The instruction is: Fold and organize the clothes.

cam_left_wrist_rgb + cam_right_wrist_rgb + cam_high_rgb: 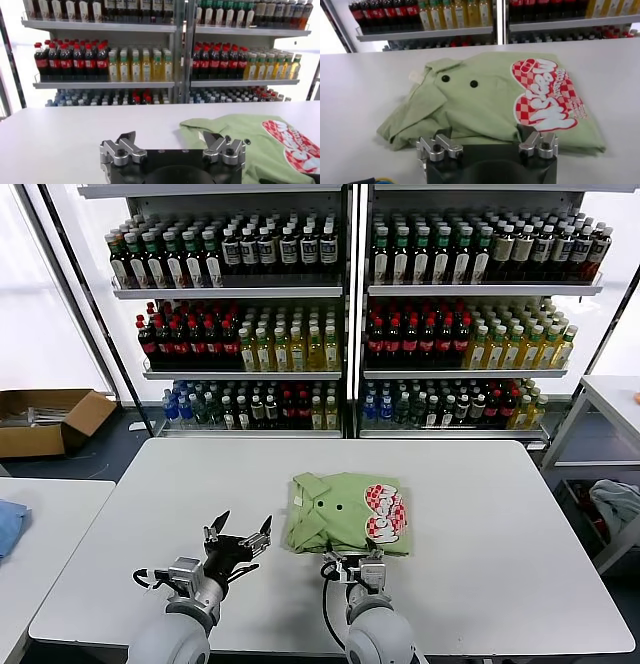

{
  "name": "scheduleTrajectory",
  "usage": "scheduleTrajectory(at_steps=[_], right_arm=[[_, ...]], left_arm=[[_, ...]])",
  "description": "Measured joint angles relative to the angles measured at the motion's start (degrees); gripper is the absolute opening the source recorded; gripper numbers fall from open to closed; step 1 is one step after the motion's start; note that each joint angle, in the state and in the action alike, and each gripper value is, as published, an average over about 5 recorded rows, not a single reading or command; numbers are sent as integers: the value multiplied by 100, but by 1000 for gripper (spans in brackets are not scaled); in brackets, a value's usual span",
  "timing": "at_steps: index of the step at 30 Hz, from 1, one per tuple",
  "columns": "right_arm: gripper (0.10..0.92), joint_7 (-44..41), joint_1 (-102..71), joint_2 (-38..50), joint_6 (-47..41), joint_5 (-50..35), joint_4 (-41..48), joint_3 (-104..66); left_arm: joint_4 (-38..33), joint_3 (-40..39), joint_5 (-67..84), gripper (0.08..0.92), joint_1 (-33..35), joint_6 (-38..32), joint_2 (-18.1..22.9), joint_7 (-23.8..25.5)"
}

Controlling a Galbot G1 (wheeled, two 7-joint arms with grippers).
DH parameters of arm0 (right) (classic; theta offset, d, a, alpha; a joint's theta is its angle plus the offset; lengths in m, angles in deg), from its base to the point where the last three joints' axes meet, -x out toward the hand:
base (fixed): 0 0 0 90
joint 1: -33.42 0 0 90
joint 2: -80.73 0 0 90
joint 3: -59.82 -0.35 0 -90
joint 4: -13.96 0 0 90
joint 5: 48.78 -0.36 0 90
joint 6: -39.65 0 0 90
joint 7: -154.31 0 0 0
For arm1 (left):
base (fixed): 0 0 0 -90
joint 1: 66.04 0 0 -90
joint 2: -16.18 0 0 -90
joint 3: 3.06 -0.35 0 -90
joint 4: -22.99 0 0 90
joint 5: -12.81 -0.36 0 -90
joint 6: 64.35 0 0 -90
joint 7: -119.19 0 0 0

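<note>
The light green shirt (347, 512) lies folded into a compact rectangle near the middle of the white table (500, 514), collar and two dark buttons up, red-and-white checked print facing upward. The right gripper (358, 563) sits at its near edge, jaws spread wide, holding nothing. The left gripper (238, 533) hovers beside the shirt, likewise fully open and empty.

White table (480, 514) in front of me, rounded corners. One item lies directly on it: the light green shirt (347, 512), folded to a rough square near centre, collar and dark buttons toward my left, red-and-white print facing up.
</note>
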Motion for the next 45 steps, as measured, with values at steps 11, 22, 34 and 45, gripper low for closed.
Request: scheduleTrajectory(at_steps=[11,22,34,45], right_arm=[[823,-374,-280,511,267,588,-991,-600],[823,-682,-981,987,714,698,-1389,-2005],[823,-844,-1227,1021,815,838,-1605,-2474],[823,-935,-1200,1023,843,885,-1612,-2425]], left_arm=[[-148,33,-8,823,11,-224,123,97],[-185,59,-265,823,-9,-610,222,242],[-171,150,-385,823,64,-844,219,223],[-100,183,-438,823,51,-924,261,196]])
